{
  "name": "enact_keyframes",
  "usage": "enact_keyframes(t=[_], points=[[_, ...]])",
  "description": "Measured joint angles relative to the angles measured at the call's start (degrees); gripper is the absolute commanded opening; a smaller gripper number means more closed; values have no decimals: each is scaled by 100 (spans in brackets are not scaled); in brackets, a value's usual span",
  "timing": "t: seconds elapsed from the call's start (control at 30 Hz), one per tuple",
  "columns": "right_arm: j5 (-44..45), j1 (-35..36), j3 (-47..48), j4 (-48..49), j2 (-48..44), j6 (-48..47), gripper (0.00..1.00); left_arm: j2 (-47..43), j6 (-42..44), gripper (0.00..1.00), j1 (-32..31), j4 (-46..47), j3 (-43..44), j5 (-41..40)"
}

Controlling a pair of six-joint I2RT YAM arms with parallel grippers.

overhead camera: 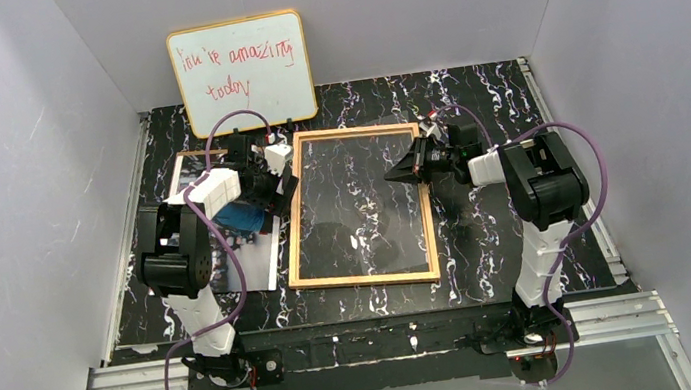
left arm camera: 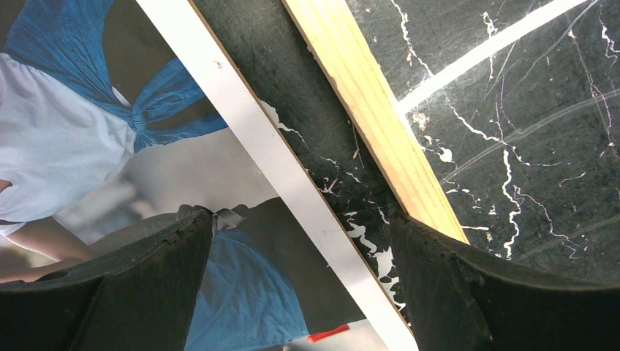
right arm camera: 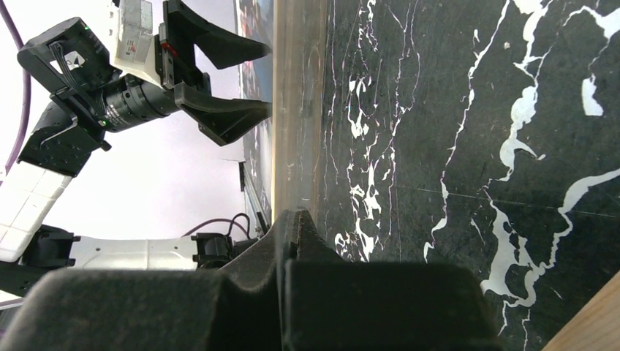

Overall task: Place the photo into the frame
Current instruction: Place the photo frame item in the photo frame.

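You are looking at a black marbled table [overhead camera: 488, 237] with white walls around it. The frame [overhead camera: 358, 205] lies flat in the middle of it, long sides running away from you, and the marble shows through its pane. The photo [overhead camera: 253, 252] lies flat on the table just to the left of the frame, not in it. In the left wrist view, a narrow strip of table separates the photo's white edge from the frame's left rail. Your left arm hides part of the photo from above. A whiteboard [overhead camera: 242, 72] with red handwriting leans against the back wall, behind the photo.

Your left gripper [left arm camera: 300, 292] points down with its jaws spread wide and holds nothing. One finger is over the photo, the other over the frame's left rail, and the gap between print and rail lies between them. Your right gripper [overhead camera: 397, 174] reaches in from the right with its jaws closed. Its tip is near the frame's right side, and you cannot tell whether it touches or holds the pane.
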Motion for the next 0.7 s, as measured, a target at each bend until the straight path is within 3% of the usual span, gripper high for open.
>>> enact_keyframes(t=[0.7], points=[[-61, 42, -291, 713, -188, 273, 1, 0, 20, 89, 0, -2, 0, 2]])
